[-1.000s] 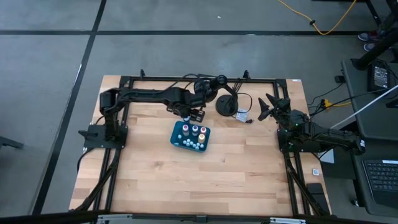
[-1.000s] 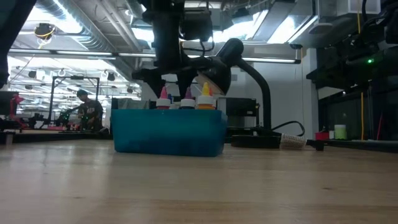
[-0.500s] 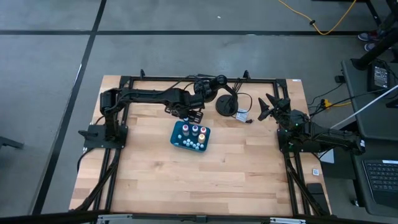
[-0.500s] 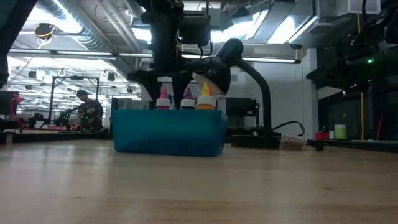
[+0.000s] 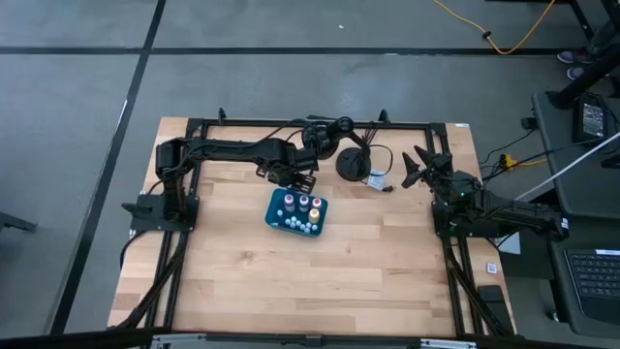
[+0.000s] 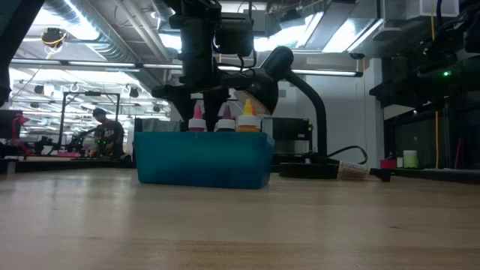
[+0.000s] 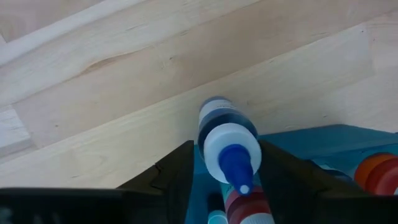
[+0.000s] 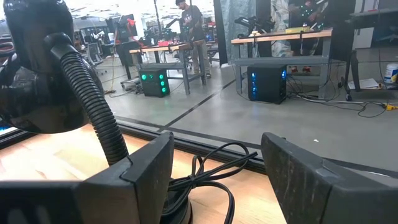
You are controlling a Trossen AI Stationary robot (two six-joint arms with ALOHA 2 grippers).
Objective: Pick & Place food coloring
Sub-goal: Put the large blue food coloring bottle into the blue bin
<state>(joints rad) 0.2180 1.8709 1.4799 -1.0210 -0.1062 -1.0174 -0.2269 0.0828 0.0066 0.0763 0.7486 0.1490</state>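
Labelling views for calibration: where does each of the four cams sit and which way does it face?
High: overhead, straight down; both arms, teal tray.
Low: table height, level across; left gripper over the tray.
Left wrist: on the left arm, looking down; its fingers flank the blue-topped bottle.
Right wrist: on the parked right arm, facing the room; open gripper, desk lamp.
Shared: high, low and left wrist all show the tray.

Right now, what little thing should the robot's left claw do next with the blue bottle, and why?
Probably squeeze shut on it. The blue-topped bottle stands between the left gripper's fingers at the teal tray's edge, with gaps showing on both sides, so it likely isn't held firmly enough to lift. The right gripper waits at the table's side.
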